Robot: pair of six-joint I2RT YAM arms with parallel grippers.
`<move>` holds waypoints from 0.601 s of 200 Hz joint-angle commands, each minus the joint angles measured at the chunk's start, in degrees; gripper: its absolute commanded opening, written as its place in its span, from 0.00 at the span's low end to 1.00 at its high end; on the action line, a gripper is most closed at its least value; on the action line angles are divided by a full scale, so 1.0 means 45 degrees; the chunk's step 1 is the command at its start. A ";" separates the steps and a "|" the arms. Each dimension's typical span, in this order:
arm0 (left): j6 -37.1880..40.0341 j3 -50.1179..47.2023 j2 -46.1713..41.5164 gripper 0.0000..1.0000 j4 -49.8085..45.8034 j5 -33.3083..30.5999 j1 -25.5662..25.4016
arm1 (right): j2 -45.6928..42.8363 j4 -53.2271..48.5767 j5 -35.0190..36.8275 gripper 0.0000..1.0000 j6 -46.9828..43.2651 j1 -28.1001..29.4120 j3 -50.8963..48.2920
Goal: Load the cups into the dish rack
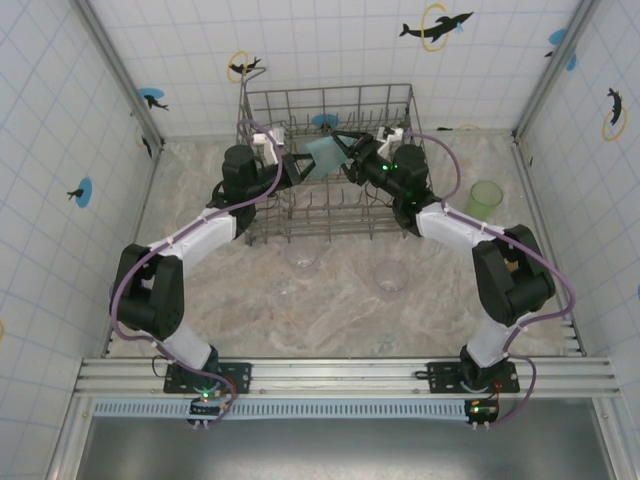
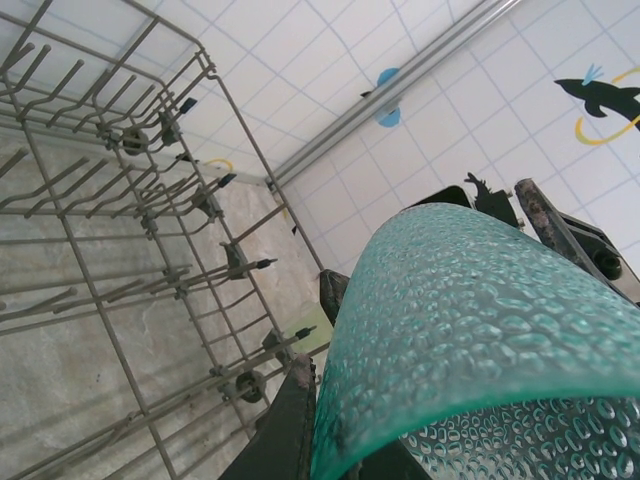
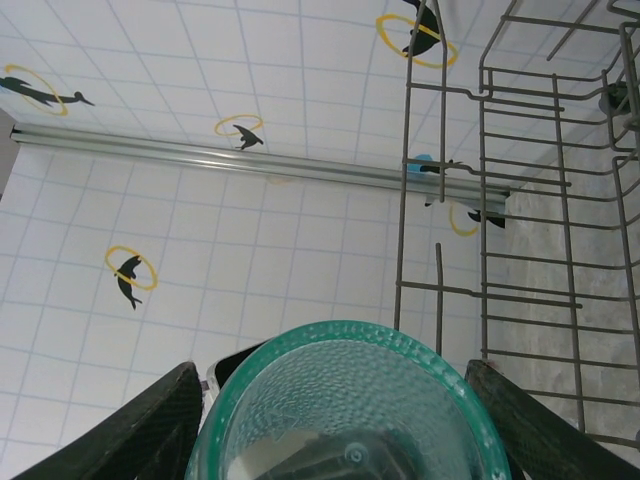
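Teal cup (image 1: 324, 155) is held aloft over the middle of the rack (image 1: 330, 92), which sits at 12 o'clock on the worktop (image 1: 340, 310). Left end effector (image 1: 298, 165) is clenched on the cup from 9 o'clock, with its wall seated between the jaws (confirmed in the left wrist view). Right end effector (image 1: 345, 148) meets it from 3 o'clock. Its fingers (image 3: 150, 430) are spread astride the cup's closed base, and contact cannot be determined. Green cup (image 1: 486, 199) stands upright at 3 o'clock of the rack. Two clear cups (image 1: 302, 255) (image 1: 390, 275) sit at 6 o'clock of it
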 commanded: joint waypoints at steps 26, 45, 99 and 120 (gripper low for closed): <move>0.0040 0.0103 0.0011 0.06 -0.0449 0.0231 -0.0053 | -0.0204 0.1042 0.0320 0.41 0.0002 0.0120 -0.0101; 0.0257 0.0254 -0.0086 0.23 -0.0949 0.0250 -0.0053 | -0.0283 0.0941 0.0383 0.40 -0.0058 0.0039 -0.0107; 0.1103 0.0426 -0.0838 0.49 -0.2431 0.0076 -0.0053 | -0.0345 -0.0304 0.0779 0.37 -0.0645 -0.0234 0.0496; 0.1418 0.0417 -0.1194 0.56 -0.2934 -0.0155 -0.0055 | -0.0220 -0.0932 0.0808 0.37 -0.1087 -0.0307 0.0972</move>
